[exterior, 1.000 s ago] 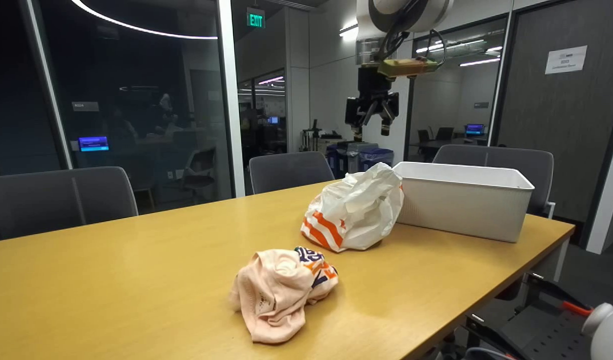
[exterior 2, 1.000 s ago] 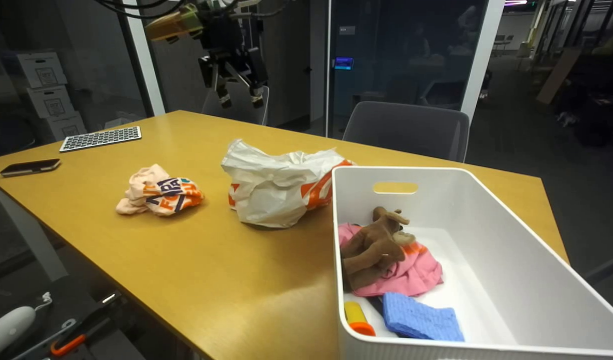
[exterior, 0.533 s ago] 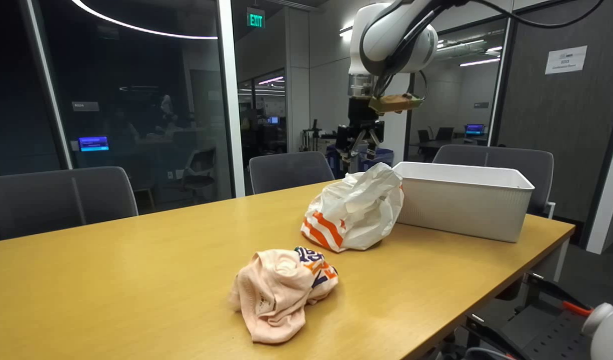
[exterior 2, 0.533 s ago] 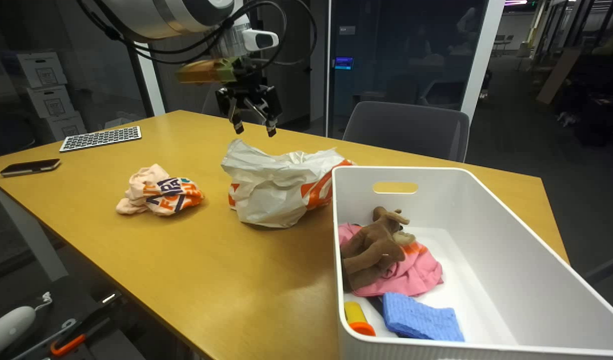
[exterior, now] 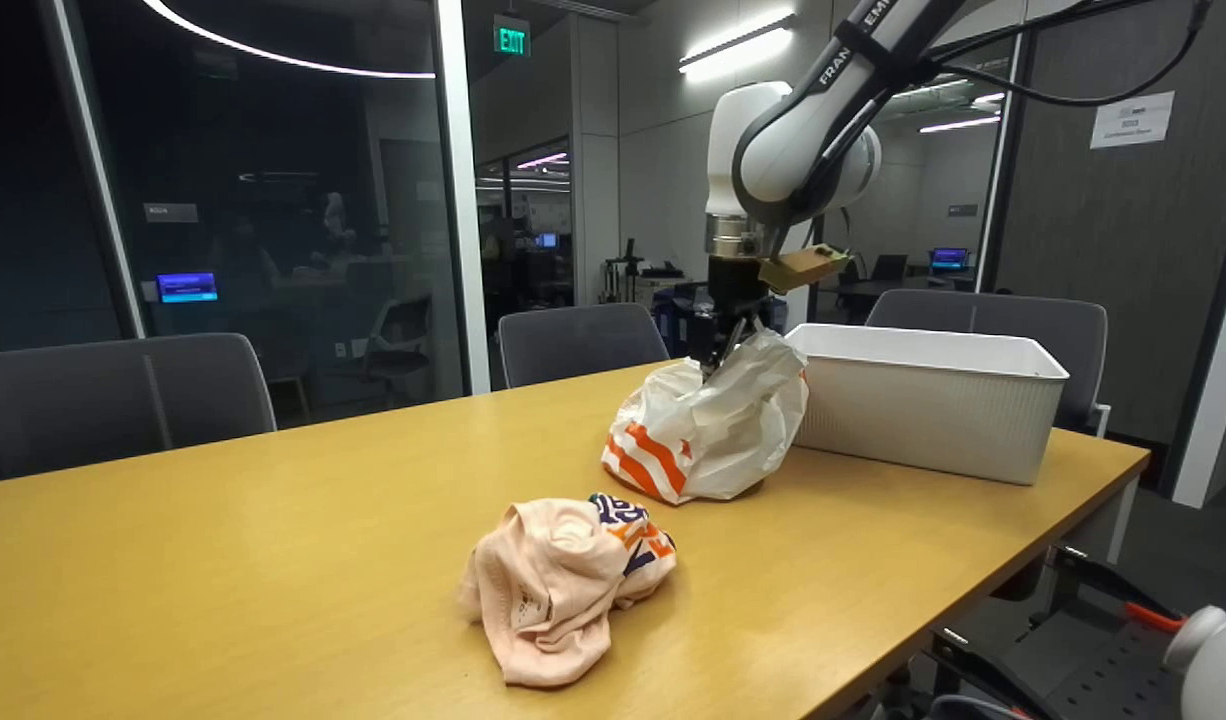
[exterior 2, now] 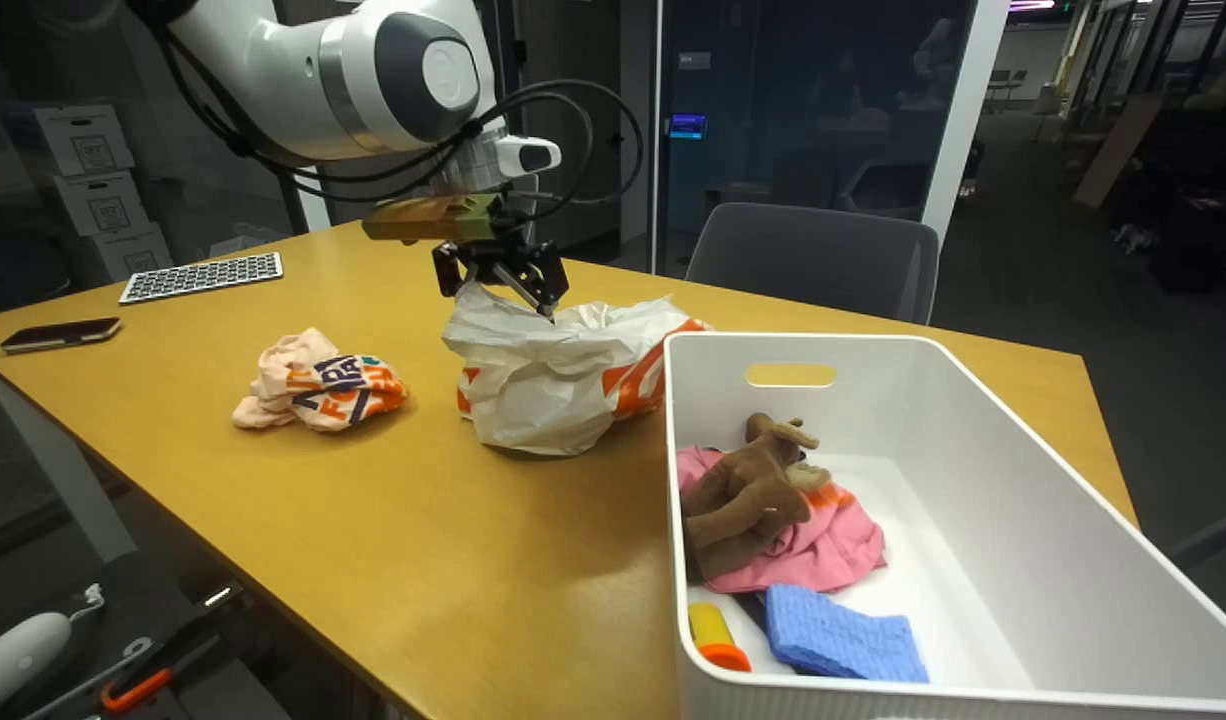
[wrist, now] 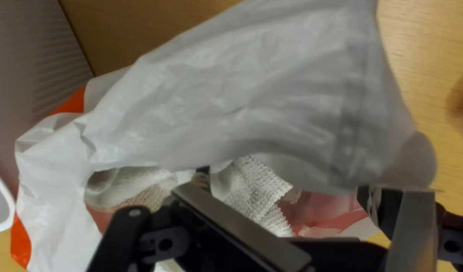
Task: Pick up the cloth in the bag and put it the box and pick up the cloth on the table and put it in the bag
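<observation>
The claw (wrist: pixel 284 185) is hanging spread at the mouth of the bag (exterior: pixel 708 430), left of the box (exterior: pixel 923 415), with pale cloth (wrist: pixel 256 185) showing inside, so I'm guessing the 1st pick is starting and next needing a pinch on fabric only, peach cloth (exterior: pixel 553 590) lying farther left

Overall light is dim; the worktop (exterior: pixel 273 560) is lit a warm yellow. In an exterior view, beyond the worktop's far edge, a tube light (exterior: pixel 738 42) glares white, and a curved strip of light (exterior: pixel 373 73) shines in near-black glass (exterior: pixel 273 110). Soft shadow darkens the worktop between the bag (exterior 2: pixel 548 380) and the box (exterior 2: pixel 1023 540). Both exterior views are fairly sharp; in the wrist view the bag's near fold blurs, pale textured cloth (wrist: pixel 254 189) inside shows clearer grain, and the box's wall lies in grey shade.
</observation>
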